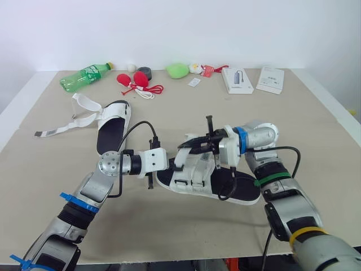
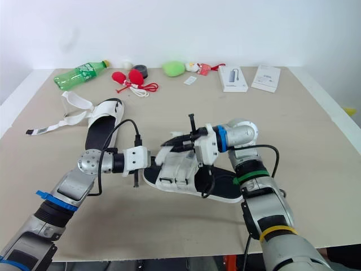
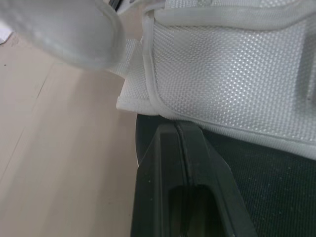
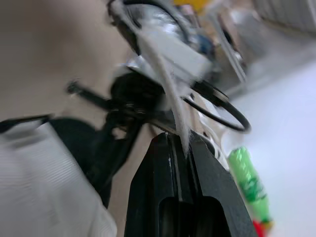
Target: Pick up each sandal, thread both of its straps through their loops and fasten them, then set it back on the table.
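1. Right gripper has its two black fingers pinched tight together on a thin white strap
2. The strap runs on past the fingertips, pretty much edge-on, toward the blurry left arm, which has a black cable looping off it
3. The white mesh upper of the sandal sits just beside the fingers, with a bit of its black sole next to it
4. A green bottle lies further off on the table, all fuzzy

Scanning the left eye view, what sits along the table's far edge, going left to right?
green bottle → red bulbs with cord → green soft lump → white box with grey adapter → flat white box
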Motion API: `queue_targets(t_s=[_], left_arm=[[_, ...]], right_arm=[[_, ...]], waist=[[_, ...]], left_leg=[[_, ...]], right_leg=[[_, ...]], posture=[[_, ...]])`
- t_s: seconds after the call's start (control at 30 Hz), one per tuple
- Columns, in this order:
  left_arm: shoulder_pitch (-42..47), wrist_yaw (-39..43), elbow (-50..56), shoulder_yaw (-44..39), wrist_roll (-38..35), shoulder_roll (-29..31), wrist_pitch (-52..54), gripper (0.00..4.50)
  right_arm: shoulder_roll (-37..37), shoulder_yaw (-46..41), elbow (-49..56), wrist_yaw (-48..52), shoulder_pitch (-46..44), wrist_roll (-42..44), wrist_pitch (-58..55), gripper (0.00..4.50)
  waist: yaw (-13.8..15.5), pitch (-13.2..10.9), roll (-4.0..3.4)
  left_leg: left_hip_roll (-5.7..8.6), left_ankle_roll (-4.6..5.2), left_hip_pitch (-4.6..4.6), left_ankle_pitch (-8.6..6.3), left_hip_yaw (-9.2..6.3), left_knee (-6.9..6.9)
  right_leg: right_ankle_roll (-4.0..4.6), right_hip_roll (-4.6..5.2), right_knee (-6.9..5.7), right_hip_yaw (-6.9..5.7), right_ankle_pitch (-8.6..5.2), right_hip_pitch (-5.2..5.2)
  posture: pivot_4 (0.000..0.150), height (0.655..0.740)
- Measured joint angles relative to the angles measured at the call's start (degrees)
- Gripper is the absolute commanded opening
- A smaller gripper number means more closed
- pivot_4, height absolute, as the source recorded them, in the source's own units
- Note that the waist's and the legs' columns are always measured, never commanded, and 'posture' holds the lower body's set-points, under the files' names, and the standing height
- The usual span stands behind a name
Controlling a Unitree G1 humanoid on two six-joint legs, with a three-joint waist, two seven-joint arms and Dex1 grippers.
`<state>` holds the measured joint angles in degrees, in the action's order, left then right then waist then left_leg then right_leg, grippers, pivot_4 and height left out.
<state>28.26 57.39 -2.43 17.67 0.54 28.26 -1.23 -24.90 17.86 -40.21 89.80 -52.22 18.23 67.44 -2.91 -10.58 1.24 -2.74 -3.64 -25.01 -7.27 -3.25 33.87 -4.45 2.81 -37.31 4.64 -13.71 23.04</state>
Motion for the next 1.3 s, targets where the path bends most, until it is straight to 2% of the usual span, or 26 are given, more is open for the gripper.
queue_targets(t_s=[0.2, 0.3, 0.37, 0.4, 0.53, 0.73, 0.83, 0.9, 0.93, 0.97, 1.0, 1.03, 1.07, 1.1, 1.17, 1.3], left_arm=[[0.04, 0.26, 0.0, -0.04, -0.59, -0.19, 0.47, 0.0], [0.01, 0.51, 0.06, -0.03, -0.91, -0.2, 0.74, 0.0], [0.01, 0.9, 0.3, -0.01, -1.34, -0.2, 1.37, 0.0], [-0.06, 1.15, 0.34, -0.01, -1.71, -0.2, 1.6, 0.0], [-0.1, 2.21, 0.35, -0.06, -2.91, -0.06, 1.74, 0.0], [0.16, 3.3, -0.47, -0.12, -3.46, 0.48, 1.54, 0.0], [0.23, 3.73, -0.69, -0.09, -3.44, 0.67, 1.55, 0.0], [0.27, 3.97, -0.86, -0.04, -3.43, 0.89, 1.55, 0.0], [0.36, 4.1, -0.73, -0.02, -3.44, 1.04, 1.55, 0.0], [0.21, 4.17, -0.45, 0.01, -3.47, 1.08, 1.59, 0.0], [0.13, 4.17, -0.44, 0.01, -3.47, 1.18, 1.61, 0.0], [0.04, 4.24, -0.3, -0.02, -3.5, 1.3, 1.65, 0.0], [0.01, 4.24, -0.31, -0.03, -3.51, 1.39, 1.67, 0.0], [0.04, 4.27, -0.06, -0.03, -3.64, 1.39, 1.75, 0.0], [-0.12, 4.25, 0.24, -0.06, -3.89, 1.43, 2.14, 0.0], [-0.29, 4.25, 0.73, -0.12, -4.18, 1.65, 2.96, 0.0]], right_arm=[[-3.75, 12.74, 0.11, 0.11, -0.71, 1.77, 10.1, 0.01], [-5.06, 15.53, 0.12, 0.11, -0.93, 2.49, 9.33, 1.05], [-6.02, 16.29, 1.08, 0.14, -1.89, 4.41, 7.3, 1.9], [-6.62, 16.49, 1.74, 0.18, -2.06, 5.21, 6.37, 2.52], [-10.2, 17.21, 6.83, 0.2, -2.08, 9.49, 2.41, 4.46], [-17.44, 16.5, 13.27, 0.22, 0.26, 12.67, -5.7, 4.46], [-20.34, 14.87, 15.87, 0.24, 2.44, 13.19, -13.33, 4.46], [-22.64, 13.2, 20.39, -1.4, 5.27, 15.21, -24.8, 4.46], [-26.07, 12.68, 25.43, -4.22, 6.94, 18.53, -37.7, 4.46], [-32.81, 12.21, 35.11, -9.51, 8.93, 26.51, -58.28, 4.46], [-34.9, 11.37, 38.17, -11.26, 9.46, 29.61, -64.67, 4.46], [-38.63, 9.07, 45.08, -15.29, 11.15, 37.32, -77.79, 4.46], [-39.23, 8.72, 46.44, -15.99, 11.39, 38.93, -80.44, 4.46], [-41.41, 6.8, 51.54, -18.53, 13.43, 44.35, -89.32, 4.46], [-43.5, 6.05, 56.6, -20.2, 16.37, 47.66, -97.02, 4.46], [-43.59, 6.11, 63.1, -25.0, 23.93, 44.92, -108.19, 4.46]], waist=[[0.09, 0.01, 0.01], [0.13, 0.01, 0.01], [0.15, 0.01, 0.01], [0.2, 0.01, 0.01], [0.3, 0.0, 0.0], [0.36, 0.01, 0.01], [0.38, 0.01, 0.0], [0.38, 0.0, -0.02], [0.38, -0.01, -0.04], [0.42, -0.01, -0.13], [0.49, 0.0, -0.12], [0.56, 0.0, -0.12], [0.51, 0.01, -0.11], [0.52, 0.03, -0.08], [0.57, 0.05, -0.06], [0.54, 0.05, -0.04]], left_leg=[[-0.02, 0.0, 0.06, 0.01, -0.01, 0.0], [-0.01, 0.0, 0.07, 0.01, -0.01, 0.0], [-0.02, 0.0, 0.08, 0.01, -0.02, 0.0], [-0.02, 0.0, 0.08, 0.01, -0.02, 0.0], [-0.02, 0.0, 0.06, 0.01, -0.02, 0.0], [-0.02, 0.0, 0.07, 0.01, -0.01, 0.0], [-0.02, 0.0, 0.06, 0.01, -0.01, 0.01], [-0.02, 0.0, 0.03, 0.01, -0.01, 0.03], [-0.02, 0.0, 0.01, 0.01, 0.01, 0.05], [-0.01, 0.0, -0.06, 0.01, 0.03, 0.05], [-0.02, 0.02, -0.06, 0.0, 0.02, 0.05], [-0.02, 0.05, -0.06, -0.02, 0.02, 0.04], [-0.02, 0.07, -0.05, -0.03, 0.03, 0.04], [-0.03, 0.09, -0.05, -0.05, 0.03, 0.04], [-0.03, 0.09, -0.07, -0.05, 0.03, 0.06], [-0.02, 0.08, -0.11, -0.05, 0.12, 0.27]], right_leg=[[0.17, -0.01, 0.0, 0.01, -0.1, -0.09], [0.19, -0.01, 0.0, 0.01, -0.1, -0.09], [0.23, -0.01, 0.0, 0.01, -0.11, -0.1], [0.25, -0.01, 0.0, 0.01, -0.12, -0.1], [0.27, 0.0, 0.0, 0.01, -0.16, -0.1], [0.34, 0.0, 0.0, 0.01, -0.21, -0.09], [0.36, 0.0, -0.01, 0.01, -0.18, -0.09], [0.37, 0.01, -0.02, 0.03, -0.18, -0.07], [0.37, 0.02, -0.03, 0.06, -0.18, -0.03], [0.38, 0.06, -0.08, 0.09, -0.21, 0.05], [0.42, 0.06, -0.07, 0.08, -0.23, 0.04], [0.44, 0.08, -0.07, 0.08, -0.25, 0.04], [0.44, 0.07, -0.07, 0.08, -0.26, 0.03], [0.43, 0.08, -0.07, 0.08, -0.28, 0.02], [0.39, 0.07, -0.06, 0.06, -0.3, 0.03], [0.36, 0.08, -0.06, 0.08, -0.22, 0.11]], posture=[[0.15, 0.74], [0.15, 0.74], [0.15, 0.74], [0.15, 0.74], [0.15, 0.74], [0.15, 0.74], [0.15, 0.74], [0.15, 0.74], [0.15, 0.74], [0.15, 0.74], [0.15, 0.74], [0.15, 0.74], [0.15, 0.74], [0.15, 0.74], [0.15, 0.74], [0.15, 0.74]])
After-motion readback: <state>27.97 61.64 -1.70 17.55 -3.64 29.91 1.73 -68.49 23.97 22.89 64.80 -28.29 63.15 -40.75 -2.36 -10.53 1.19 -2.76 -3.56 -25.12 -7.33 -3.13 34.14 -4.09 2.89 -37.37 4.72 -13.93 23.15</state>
